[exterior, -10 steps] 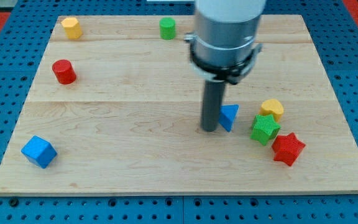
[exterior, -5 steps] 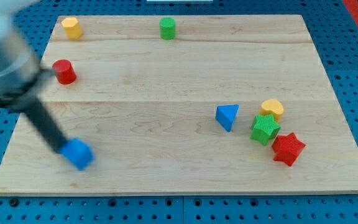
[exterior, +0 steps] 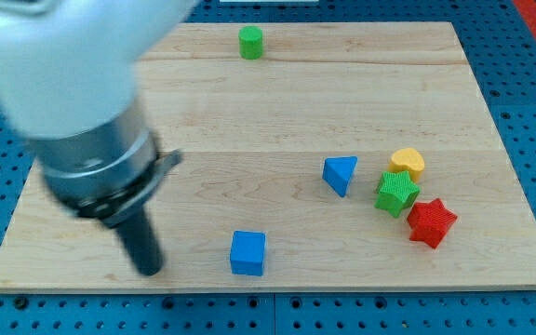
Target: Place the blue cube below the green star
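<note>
The blue cube (exterior: 247, 253) lies near the view's bottom edge of the wooden board (exterior: 277, 112), a little left of centre. The green star (exterior: 396, 193) lies at the view's right, far to the right of the cube and slightly higher. My tip (exterior: 149, 271) touches the board near the view's bottom left, about a hand's width left of the blue cube and apart from it.
A blue triangle (exterior: 341, 174) lies left of the green star. A yellow block (exterior: 407, 163) sits just above the star and a red star (exterior: 431, 222) just below right of it. A green cylinder (exterior: 250, 42) stands at the view's top. The arm hides the board's upper left.
The blue cube has slid right along the view's bottom, from the bottom left corner to left of centre. My tip swept from the blue triangle to the bottom left and followed the cube rightwards.
</note>
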You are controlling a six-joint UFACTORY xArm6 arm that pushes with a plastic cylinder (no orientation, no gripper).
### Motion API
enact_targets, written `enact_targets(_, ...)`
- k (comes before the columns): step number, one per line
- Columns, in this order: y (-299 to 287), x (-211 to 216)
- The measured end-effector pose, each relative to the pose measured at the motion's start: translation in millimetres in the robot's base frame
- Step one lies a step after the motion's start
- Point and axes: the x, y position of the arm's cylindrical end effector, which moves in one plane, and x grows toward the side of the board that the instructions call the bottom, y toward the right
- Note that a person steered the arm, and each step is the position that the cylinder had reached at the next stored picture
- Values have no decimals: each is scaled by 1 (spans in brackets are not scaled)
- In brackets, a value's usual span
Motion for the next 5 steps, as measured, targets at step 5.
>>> enact_targets(5,153,-71)
